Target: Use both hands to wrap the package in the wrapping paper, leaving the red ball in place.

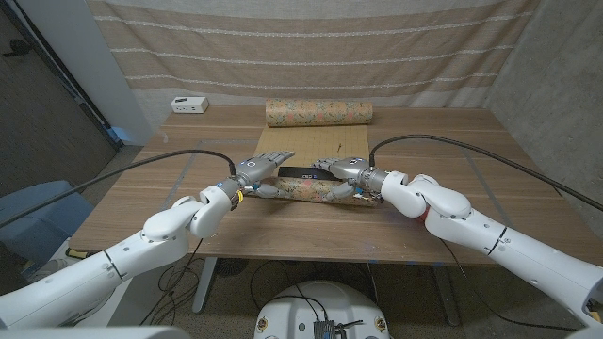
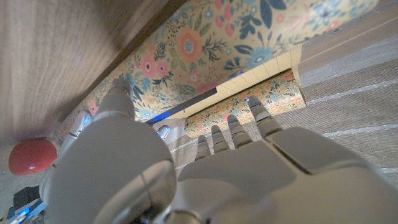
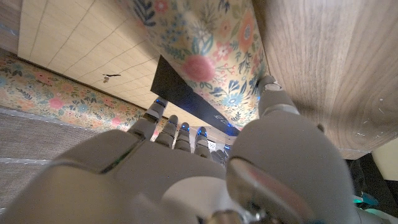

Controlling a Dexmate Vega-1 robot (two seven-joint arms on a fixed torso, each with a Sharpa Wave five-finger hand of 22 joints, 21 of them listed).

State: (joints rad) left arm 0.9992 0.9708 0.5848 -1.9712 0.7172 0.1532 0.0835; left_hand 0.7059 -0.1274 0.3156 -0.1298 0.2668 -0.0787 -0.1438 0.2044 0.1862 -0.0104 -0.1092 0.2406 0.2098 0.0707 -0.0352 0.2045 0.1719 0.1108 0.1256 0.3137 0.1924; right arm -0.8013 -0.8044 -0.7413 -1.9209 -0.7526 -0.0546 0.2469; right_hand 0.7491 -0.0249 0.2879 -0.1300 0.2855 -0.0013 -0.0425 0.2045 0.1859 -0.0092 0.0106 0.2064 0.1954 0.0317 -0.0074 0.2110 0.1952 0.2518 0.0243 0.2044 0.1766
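The floral wrapping paper (image 1: 303,192) lies across the table's middle, its near flap lifted up against the black package (image 1: 300,174). My left hand (image 1: 256,170) is open at the flap's left part and my right hand (image 1: 347,171) at its right part. In the left wrist view the thumb presses the floral outside (image 2: 205,43) while the fingers (image 2: 261,115) reach over the edge toward the gridded inside (image 2: 267,65). The right hand (image 3: 186,168) touches the paper (image 3: 205,37) the same way, the package (image 3: 186,93) showing as a dark strip. The red ball (image 2: 32,155) sits on the table beside the paper, on the robot's right.
A roll of the same floral paper (image 1: 318,113) lies along the table's back edge. A small white box (image 1: 188,104) stands at the back left corner. A striped curtain hangs behind the table. Bare wood (image 1: 490,160) lies to either side of the sheet.
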